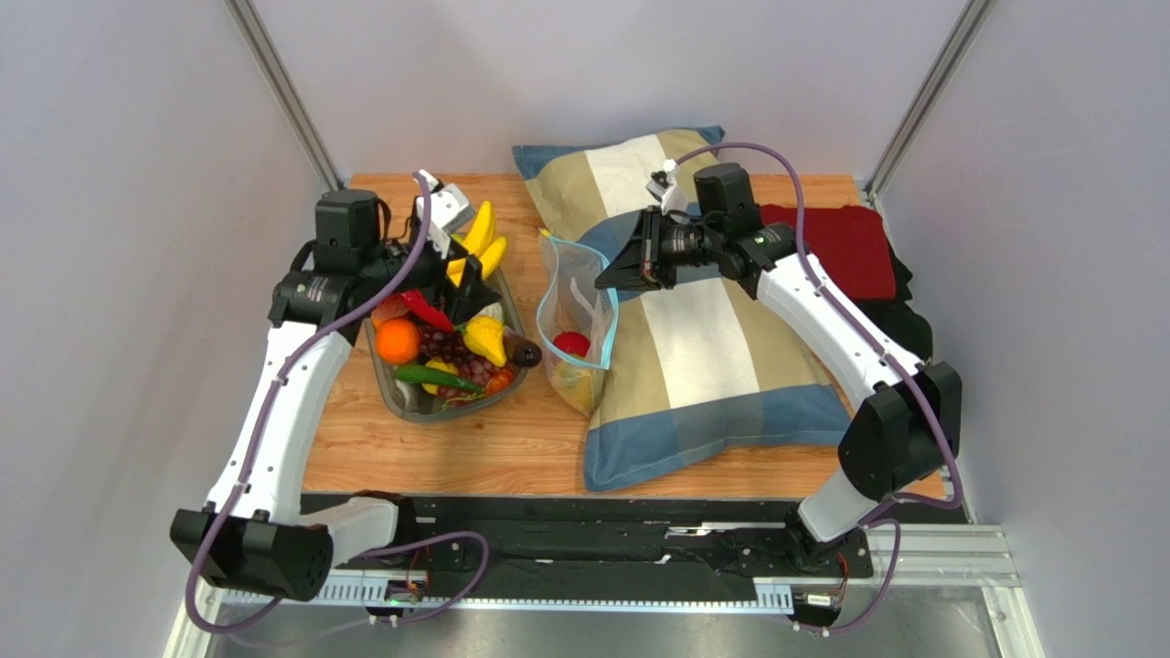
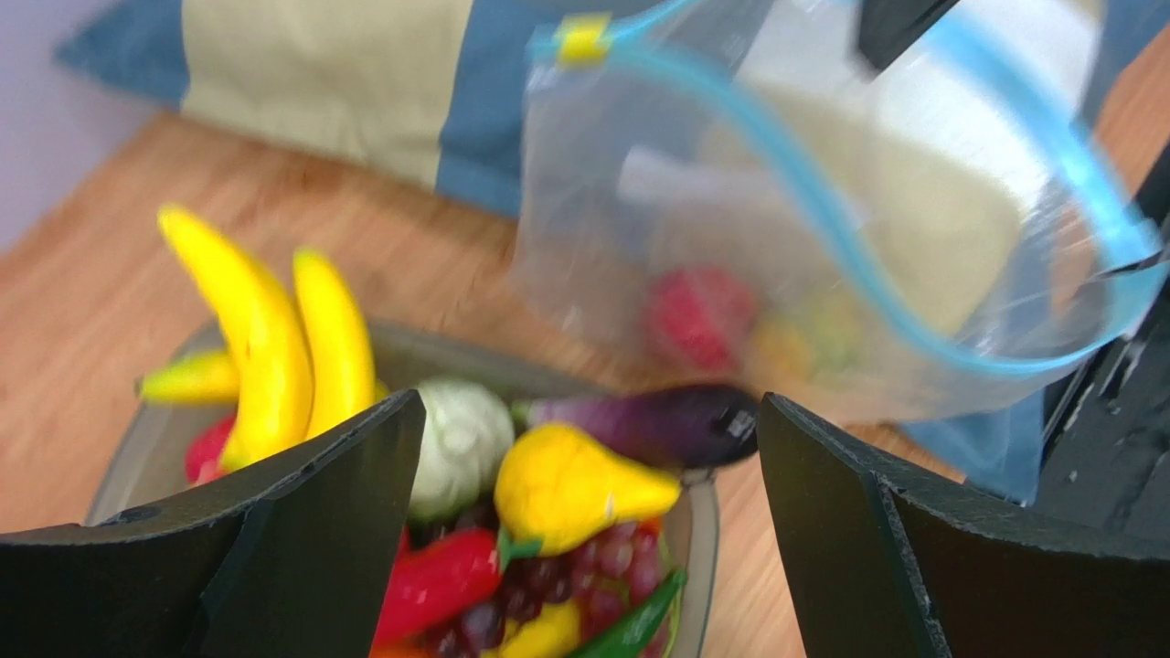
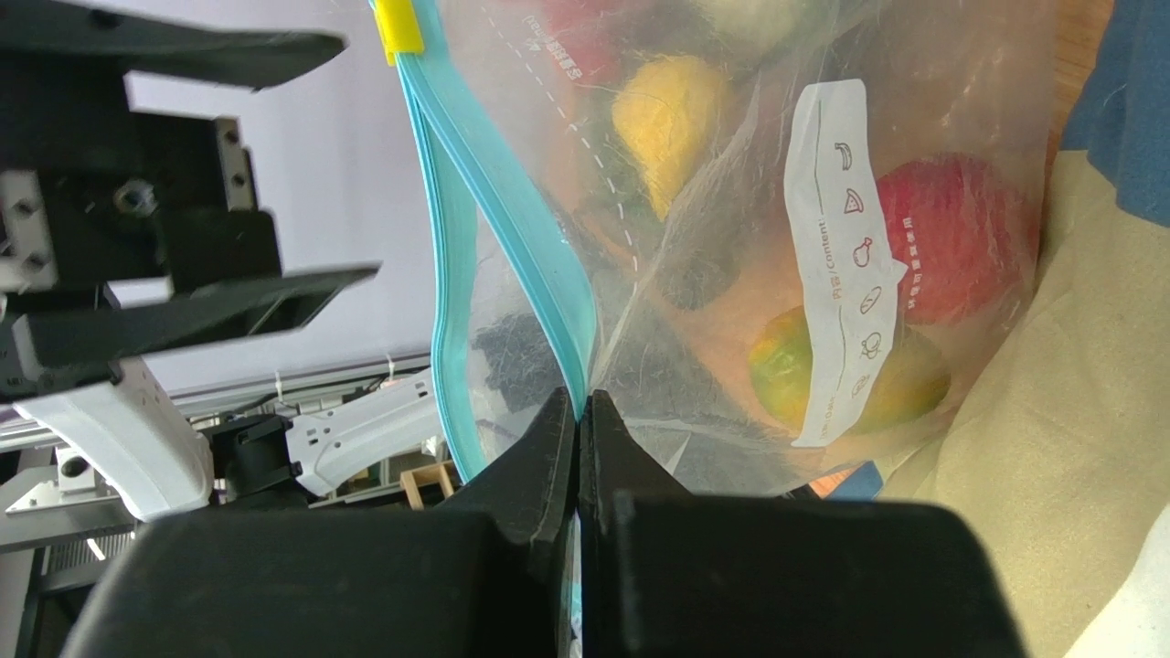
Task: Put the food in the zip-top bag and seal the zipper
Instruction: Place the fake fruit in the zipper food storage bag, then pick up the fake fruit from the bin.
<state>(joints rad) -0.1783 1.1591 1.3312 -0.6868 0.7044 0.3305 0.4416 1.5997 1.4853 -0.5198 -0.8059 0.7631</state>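
Note:
The zip-top bag (image 1: 570,336) stands open beside the pillow, with a red piece (image 1: 573,343) and yellow-green pieces inside. My right gripper (image 1: 604,278) is shut on the bag's mouth edge at the light-blue zipper (image 3: 453,206); in the right wrist view the gripper (image 3: 580,411) pinches that strip. The white label (image 3: 841,274) and a yellow slider (image 3: 400,28) show. My left gripper (image 1: 464,281) hangs open and empty above the food (image 1: 446,350) in the dish: bananas (image 2: 275,343), a yellow pear (image 2: 570,480), eggplant (image 2: 659,422), red pepper (image 2: 433,583), grapes.
The greyish transparent oval dish (image 1: 440,414) sits on the wooden table left of the bag. A striped blue and beige pillow (image 1: 701,329) lies under and behind the bag. A dark red cloth (image 1: 845,247) lies at the back right. Grey walls enclose the table.

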